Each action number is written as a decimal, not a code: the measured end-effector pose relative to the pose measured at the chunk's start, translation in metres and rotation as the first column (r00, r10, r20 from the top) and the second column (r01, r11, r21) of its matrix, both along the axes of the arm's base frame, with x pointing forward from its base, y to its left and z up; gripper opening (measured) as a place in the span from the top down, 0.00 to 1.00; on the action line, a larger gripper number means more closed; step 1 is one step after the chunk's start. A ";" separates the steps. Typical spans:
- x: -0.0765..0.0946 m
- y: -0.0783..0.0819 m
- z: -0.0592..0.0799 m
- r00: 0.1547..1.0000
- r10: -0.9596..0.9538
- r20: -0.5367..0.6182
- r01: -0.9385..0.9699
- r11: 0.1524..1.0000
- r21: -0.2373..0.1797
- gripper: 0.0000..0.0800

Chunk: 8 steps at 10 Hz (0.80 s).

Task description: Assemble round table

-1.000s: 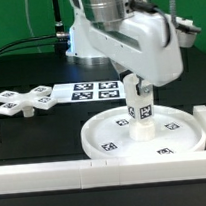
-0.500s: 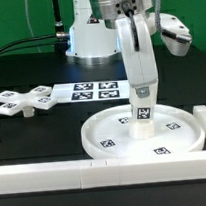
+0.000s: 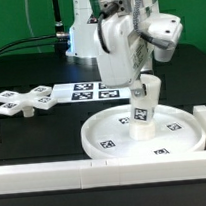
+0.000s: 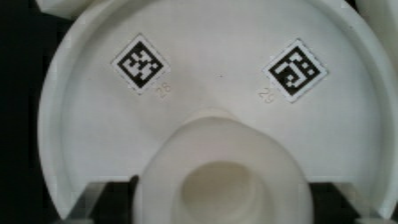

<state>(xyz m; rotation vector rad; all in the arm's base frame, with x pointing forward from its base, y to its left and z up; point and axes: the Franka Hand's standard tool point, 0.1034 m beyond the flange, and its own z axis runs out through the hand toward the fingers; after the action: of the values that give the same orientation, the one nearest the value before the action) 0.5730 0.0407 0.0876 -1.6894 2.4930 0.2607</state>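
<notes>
The large rimmed round disc lies flat near the front rail, several tags on its face. The short cylindrical post stands upright on the disc's central hub. My gripper comes down from above and is shut on the post's upper part. In the wrist view the post's rounded top fills the space between my dark fingers, with the disc and two of its tags behind it. The cross-shaped foot lies loose at the exterior view's left, apart from the disc.
The marker board lies behind the disc, in front of the robot base. A long white rail runs along the front, and another rail piece stands at the exterior view's right.
My wrist has turned about the post's upright axis over the three frames while staying on the post. The disc, post and foot stay where they were.
</notes>
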 end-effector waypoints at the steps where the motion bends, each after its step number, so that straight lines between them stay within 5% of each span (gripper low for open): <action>1: -0.001 0.000 0.000 0.997 0.074 0.008 -0.074 0.997 0.003 0.28; 2: 0.000 -0.001 0.002 0.987 0.159 0.015 -0.160 0.987 0.008 0.20; 5: 0.000 0.000 0.001 0.925 0.376 0.062 -0.377 0.926 0.000 0.19; 8: -0.003 -0.002 0.001 0.751 0.650 0.117 -0.653 0.757 -0.019 0.19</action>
<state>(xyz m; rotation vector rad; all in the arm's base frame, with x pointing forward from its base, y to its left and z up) 0.5703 0.0387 0.0886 -2.4316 1.7095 0.2346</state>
